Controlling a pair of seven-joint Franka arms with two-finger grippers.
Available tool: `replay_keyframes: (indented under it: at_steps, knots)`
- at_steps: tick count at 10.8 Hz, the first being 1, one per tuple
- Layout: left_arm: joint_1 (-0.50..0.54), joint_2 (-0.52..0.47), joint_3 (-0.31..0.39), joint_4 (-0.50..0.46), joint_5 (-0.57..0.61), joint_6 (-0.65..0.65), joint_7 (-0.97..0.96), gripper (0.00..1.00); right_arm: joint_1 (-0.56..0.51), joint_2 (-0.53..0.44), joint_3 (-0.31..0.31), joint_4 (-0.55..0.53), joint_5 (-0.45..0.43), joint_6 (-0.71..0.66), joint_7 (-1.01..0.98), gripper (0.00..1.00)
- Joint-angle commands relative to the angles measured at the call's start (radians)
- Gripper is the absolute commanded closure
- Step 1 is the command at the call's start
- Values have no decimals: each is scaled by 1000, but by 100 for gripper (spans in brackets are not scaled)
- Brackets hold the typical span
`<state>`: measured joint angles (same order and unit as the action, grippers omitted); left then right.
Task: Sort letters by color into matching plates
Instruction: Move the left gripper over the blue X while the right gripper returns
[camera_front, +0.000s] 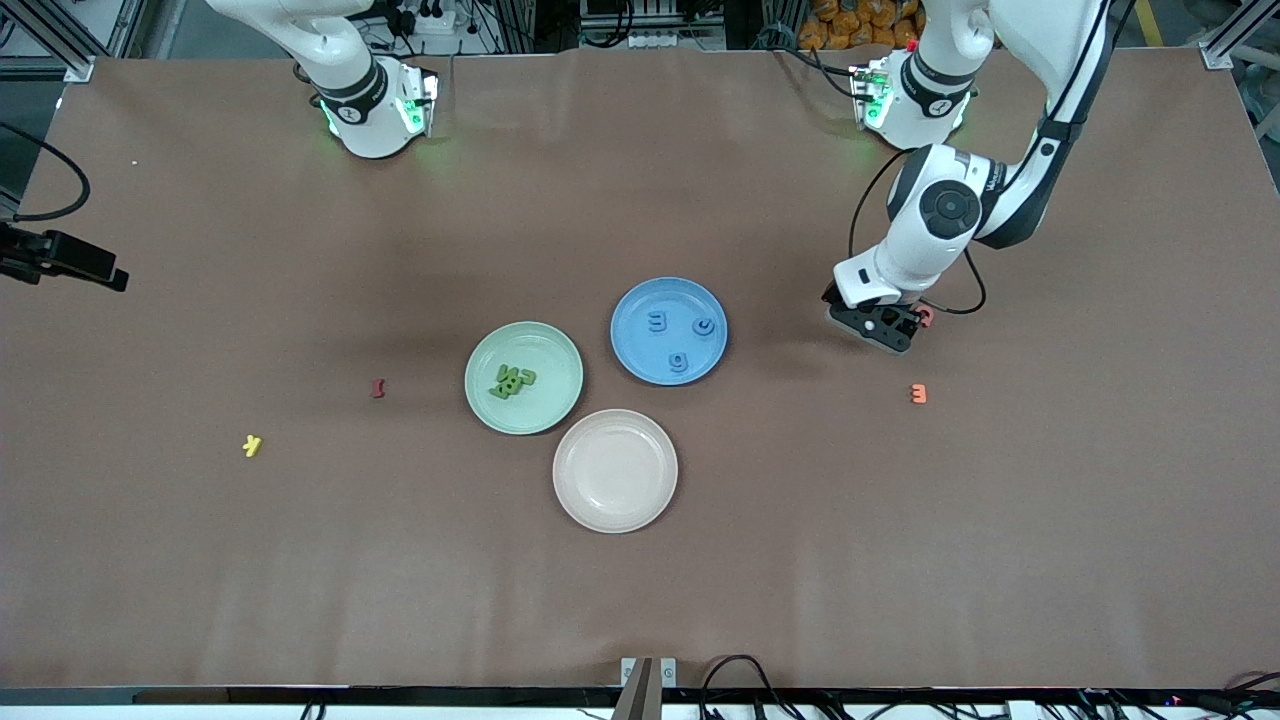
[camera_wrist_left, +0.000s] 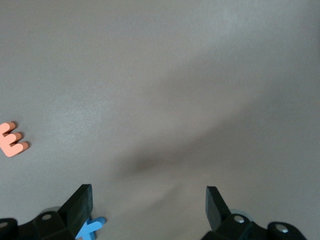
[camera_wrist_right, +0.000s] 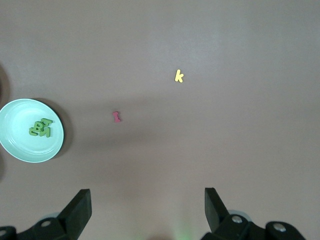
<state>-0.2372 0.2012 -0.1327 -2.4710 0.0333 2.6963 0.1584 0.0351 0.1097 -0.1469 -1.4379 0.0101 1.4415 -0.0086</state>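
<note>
The pale green plate (camera_front: 545, 345) holds a pile of several green letters (camera_front: 512, 380); both also show in the right wrist view, the plate (camera_wrist_right: 15, 150) and the letters (camera_wrist_right: 40, 128). The blue plate (camera_front: 640, 300) holds three blue letters (camera_front: 679, 362). My left gripper (camera_front: 885, 328) is low over the table toward the left arm's end, beside the blue plate. It is open (camera_wrist_left: 149, 210). A fourth blue letter (camera_wrist_left: 92, 227) lies on the table against one fingertip (camera_wrist_left: 80, 205), partly hidden by it. My right gripper (camera_wrist_right: 147, 210) is open and empty, high over the table.
A beige-pink plate (camera_front: 615, 505) lies nearer the camera than the two plates. An orange letter (camera_front: 918, 394) (camera_wrist_left: 12, 140) and a pink piece (camera_front: 925, 316) lie by my left gripper. A red piece (camera_front: 378, 388) (camera_wrist_right: 116, 117) and a yellow letter (camera_front: 252, 446) (camera_wrist_right: 179, 76) lie toward the right arm's end.
</note>
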Motion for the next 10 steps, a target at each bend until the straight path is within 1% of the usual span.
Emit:
replay_keyframes:
  at_steps: [1,3,5,7,10]
  knots:
    - [33,-25,1,-42,19,25,142,0,9,-27,-3,-22,-18,10,9,0]
    - [42,-3,30,-45,19,55,284,0,9,-27,-3,-21,-18,11,9,0]
    - [73,29,33,-52,19,103,366,0,9,-25,-3,-22,-18,29,9,0]
    - [91,53,33,-52,19,118,400,0,8,-24,-3,-22,-18,46,9,0]
    - [91,52,31,-66,19,122,400,0,8,-24,-3,-24,-16,60,10,0]
